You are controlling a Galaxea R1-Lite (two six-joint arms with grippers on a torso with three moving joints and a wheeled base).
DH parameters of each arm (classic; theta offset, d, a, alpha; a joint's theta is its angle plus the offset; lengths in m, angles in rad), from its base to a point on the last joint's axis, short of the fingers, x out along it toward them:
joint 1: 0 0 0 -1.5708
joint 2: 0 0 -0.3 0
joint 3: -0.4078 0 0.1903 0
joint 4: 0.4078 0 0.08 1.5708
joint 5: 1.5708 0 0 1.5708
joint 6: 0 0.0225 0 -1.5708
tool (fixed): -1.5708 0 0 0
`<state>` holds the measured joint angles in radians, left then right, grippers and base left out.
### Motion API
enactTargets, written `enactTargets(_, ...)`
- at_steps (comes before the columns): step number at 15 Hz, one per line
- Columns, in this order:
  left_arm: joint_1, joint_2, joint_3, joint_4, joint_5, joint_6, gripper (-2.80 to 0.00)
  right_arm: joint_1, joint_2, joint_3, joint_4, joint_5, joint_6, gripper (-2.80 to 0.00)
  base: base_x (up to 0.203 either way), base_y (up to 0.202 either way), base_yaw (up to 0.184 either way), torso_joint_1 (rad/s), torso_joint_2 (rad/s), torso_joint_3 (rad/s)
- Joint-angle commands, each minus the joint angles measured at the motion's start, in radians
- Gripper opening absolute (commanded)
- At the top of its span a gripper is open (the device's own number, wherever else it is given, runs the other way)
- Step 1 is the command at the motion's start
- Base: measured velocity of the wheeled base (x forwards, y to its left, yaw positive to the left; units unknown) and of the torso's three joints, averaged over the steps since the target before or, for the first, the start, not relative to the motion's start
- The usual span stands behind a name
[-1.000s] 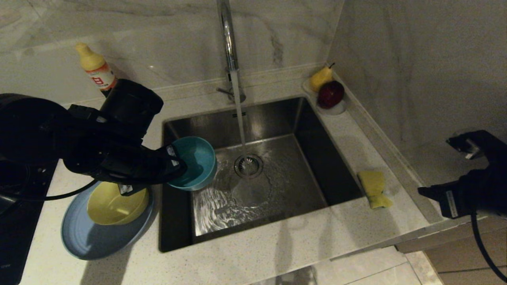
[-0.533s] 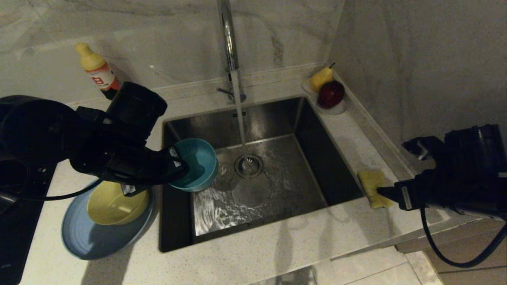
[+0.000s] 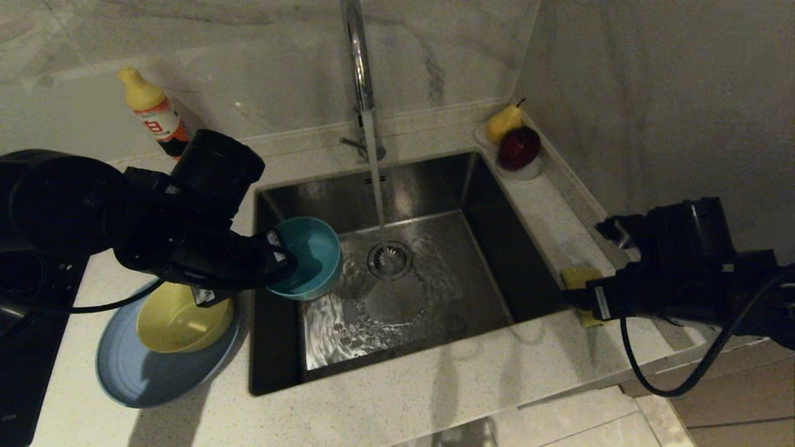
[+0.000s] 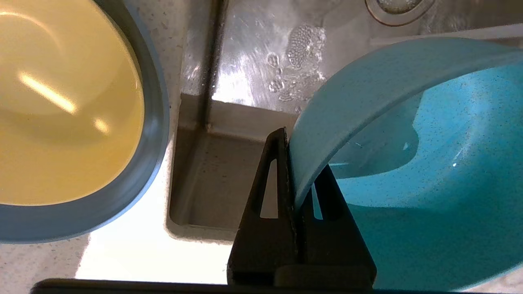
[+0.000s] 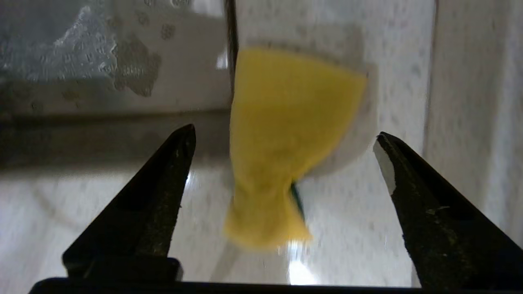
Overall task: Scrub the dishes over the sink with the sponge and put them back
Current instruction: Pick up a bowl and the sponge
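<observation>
The teal bowl (image 3: pixel 313 254) (image 4: pixel 429 163) hangs tilted over the left side of the sink (image 3: pixel 435 186), holding a little water. My left gripper (image 3: pixel 282 257) (image 4: pixel 300 151) is shut on its rim, one finger inside and one outside. The yellow bowl (image 3: pixel 180 320) (image 4: pixel 61 102) sits in the periwinkle plate (image 3: pixel 136 379) (image 4: pixel 153 134) on the counter left of the sink. The yellow sponge (image 3: pixel 577 275) (image 5: pixel 282 102) lies on the counter by the sink's right edge. My right gripper (image 3: pixel 587 298) (image 5: pixel 284 132) is open over it, a finger on either side and neither touching it.
Water runs from the chrome faucet (image 3: pixel 357 56) onto the drain strainer (image 3: pixel 389 259). A soap bottle (image 3: pixel 152 112) stands at the back left. A clear dish with a pear and an apple (image 3: pixel 515 149) sits at the back right corner. A marble wall rises close on the right.
My right arm has swung in from the far right to the sponge, and its jaws have opened wide. The left gripper has stayed almost still with the teal bowl.
</observation>
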<state>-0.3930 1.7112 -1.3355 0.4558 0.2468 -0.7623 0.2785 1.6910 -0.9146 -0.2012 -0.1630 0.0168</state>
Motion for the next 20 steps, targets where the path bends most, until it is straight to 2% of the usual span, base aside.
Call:
enactTargets(1, 0.0, -0.004, -0.002, 0.003, 0.003, -0.005, -2.8, 0.0, 0.049, -0.021, -0.011, -0.017, 0.001, 0.0, 0.0, 0.0, 0.0, 0.0, 0.0, 0.0)
enactTargets(13, 0.0, -0.009, -0.005, 0.004, 0.005, -0.006, -2.8, -0.016, 0.107, -0.102, -0.012, -0.033, 0.002, 0.0, 0.0, 0.0, 0.0, 0.0, 0.0, 0.0)
enactTargets(14, 0.0, -0.009, -0.007, 0.004, 0.006, -0.005, -2.8, -0.018, 0.107, -0.101, -0.01, -0.033, 0.002, -2.8, 0.0, 0.0, 0.0, 0.0, 0.0, 0.0)
enactTargets(20, 0.0, -0.034, -0.039, 0.018, 0.006, -0.005, -2.8, -0.021, 0.098, -0.101, -0.007, -0.039, 0.003, -2.8, 0.0, 0.0, 0.0, 0.0, 0.0, 0.0)
